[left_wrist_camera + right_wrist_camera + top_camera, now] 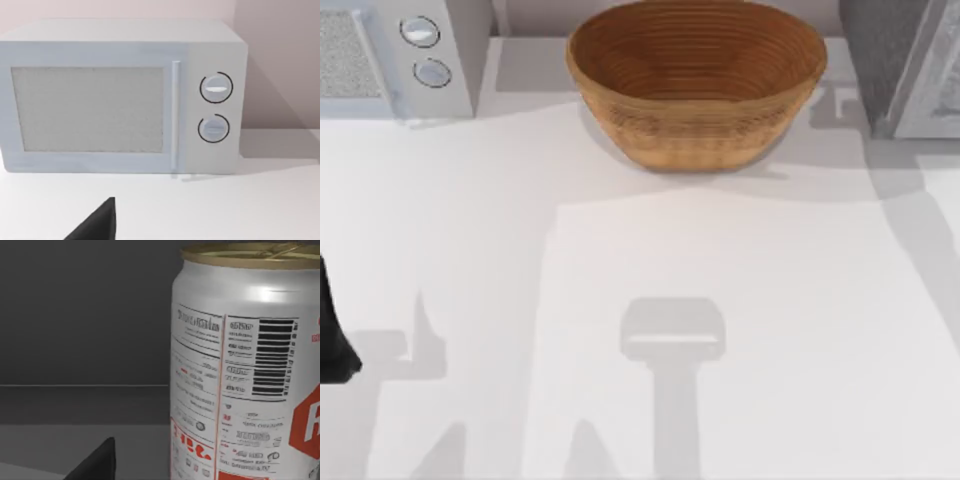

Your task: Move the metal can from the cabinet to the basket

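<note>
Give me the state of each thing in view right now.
metal can: upright, close before the right wrist camera, against dark grey walls.
basket: upright at the table's far edge, nothing in it.
cabinet: at far right, door open.
microwave: door shut.

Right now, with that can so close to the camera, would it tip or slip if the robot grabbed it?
The metal can stands upright, taller than wide, so a push near its gold top would probably tip it. Its sides look smooth and glossy, so the fingers might slip. On its side, being round, it would likely roll.
</note>
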### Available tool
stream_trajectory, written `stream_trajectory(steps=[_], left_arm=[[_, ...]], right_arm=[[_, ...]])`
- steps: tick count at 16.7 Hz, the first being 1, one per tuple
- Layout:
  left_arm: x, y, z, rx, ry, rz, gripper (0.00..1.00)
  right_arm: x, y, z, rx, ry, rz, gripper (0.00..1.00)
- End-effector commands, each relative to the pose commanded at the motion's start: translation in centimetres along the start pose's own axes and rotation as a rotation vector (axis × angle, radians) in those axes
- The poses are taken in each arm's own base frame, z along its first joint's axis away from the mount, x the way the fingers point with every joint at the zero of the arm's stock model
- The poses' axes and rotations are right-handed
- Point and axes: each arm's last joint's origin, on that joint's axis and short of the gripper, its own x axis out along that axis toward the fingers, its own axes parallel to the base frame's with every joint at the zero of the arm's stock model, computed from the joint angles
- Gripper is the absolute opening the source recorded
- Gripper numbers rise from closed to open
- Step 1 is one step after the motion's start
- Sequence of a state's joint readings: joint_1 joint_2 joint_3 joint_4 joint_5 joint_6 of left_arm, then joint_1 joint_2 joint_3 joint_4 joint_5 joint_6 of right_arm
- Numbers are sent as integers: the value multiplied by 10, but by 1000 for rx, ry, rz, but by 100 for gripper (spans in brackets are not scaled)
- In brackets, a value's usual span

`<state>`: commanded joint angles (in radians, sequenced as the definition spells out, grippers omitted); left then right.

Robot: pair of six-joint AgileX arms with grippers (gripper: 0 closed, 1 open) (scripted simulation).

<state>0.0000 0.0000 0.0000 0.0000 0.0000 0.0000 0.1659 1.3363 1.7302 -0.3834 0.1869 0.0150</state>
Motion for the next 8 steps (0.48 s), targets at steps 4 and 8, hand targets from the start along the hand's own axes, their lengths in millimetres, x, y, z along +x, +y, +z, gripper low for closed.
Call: stream_trajectory(steps=[4, 8], left_arm=[[0, 0, 0, 0, 0, 0, 100], [0, 0, 0, 0, 0, 0, 100]], right_arm=[[26, 0, 1, 0, 2, -3, 100], [57, 0, -2, -1, 7, -3, 100]])
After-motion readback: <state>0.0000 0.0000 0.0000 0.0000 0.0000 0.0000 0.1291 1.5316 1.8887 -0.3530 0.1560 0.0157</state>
